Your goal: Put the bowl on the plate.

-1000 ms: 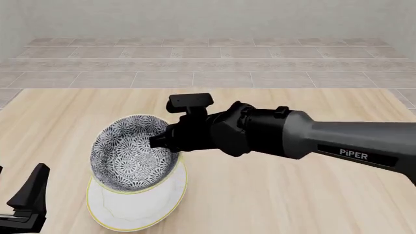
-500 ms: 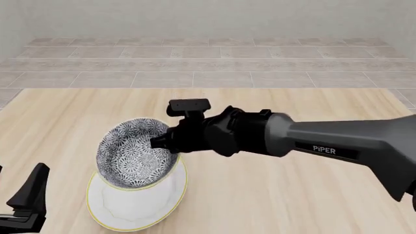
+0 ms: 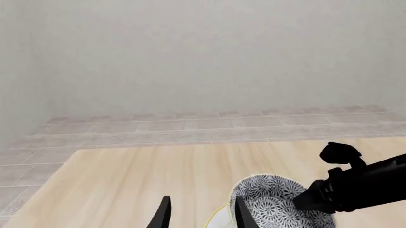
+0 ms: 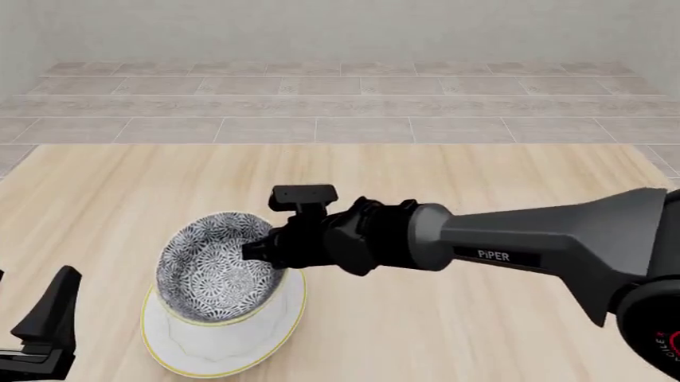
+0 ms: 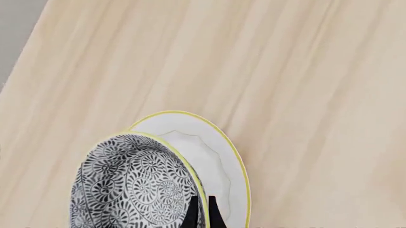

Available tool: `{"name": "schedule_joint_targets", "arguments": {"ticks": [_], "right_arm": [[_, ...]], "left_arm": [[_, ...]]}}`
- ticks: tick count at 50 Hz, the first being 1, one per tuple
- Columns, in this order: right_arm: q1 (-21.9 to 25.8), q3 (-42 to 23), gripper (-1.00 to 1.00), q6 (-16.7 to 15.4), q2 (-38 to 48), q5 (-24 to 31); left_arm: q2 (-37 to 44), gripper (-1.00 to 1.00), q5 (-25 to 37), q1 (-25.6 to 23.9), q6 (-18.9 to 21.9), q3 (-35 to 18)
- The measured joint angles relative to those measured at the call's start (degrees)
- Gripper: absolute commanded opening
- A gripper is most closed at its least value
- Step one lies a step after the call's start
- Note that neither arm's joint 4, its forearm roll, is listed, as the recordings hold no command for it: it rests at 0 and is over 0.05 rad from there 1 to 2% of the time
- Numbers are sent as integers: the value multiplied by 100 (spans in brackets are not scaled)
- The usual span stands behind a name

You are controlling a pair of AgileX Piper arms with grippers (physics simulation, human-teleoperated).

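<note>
The patterned grey-and-white bowl (image 4: 212, 274) hangs tilted just over the white plate (image 4: 212, 350), its lower side down at the plate's far part; I cannot tell whether they touch. My right gripper (image 4: 258, 250) is shut on the bowl's right rim. In the right wrist view the fingers (image 5: 191, 214) pinch the yellowish rim of the bowl (image 5: 130, 185), with the plate (image 5: 216, 152) beneath. My left gripper (image 4: 32, 326) waits at the near left corner, open and holding nothing. Its wrist view shows the fingers (image 3: 244, 216) apart, with the bowl (image 3: 273, 204) beyond them.
The wooden table (image 4: 478, 334) stretches bare to the right of the plate and behind it. A tiled floor (image 4: 340, 103) and a pale wall lie past the far edge. My right arm (image 4: 531, 247) reaches in across the table from the right.
My right arm has sunk lower with the bowl. The bowl now sits less steeply tilted and closer to the plate. The left gripper has stayed put.
</note>
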Motion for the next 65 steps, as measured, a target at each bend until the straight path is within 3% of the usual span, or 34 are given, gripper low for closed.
{"name": "schedule_joint_targets", "arguments": {"ticks": [24, 65], "right_arm": [[113, 85, -100, 179, 127, -134], [37, 1, -100, 50, 341, -123]], "left_arm": [[0, 100, -34, -17, 14, 14], [0, 100, -67, -37, 56, 7]]}}
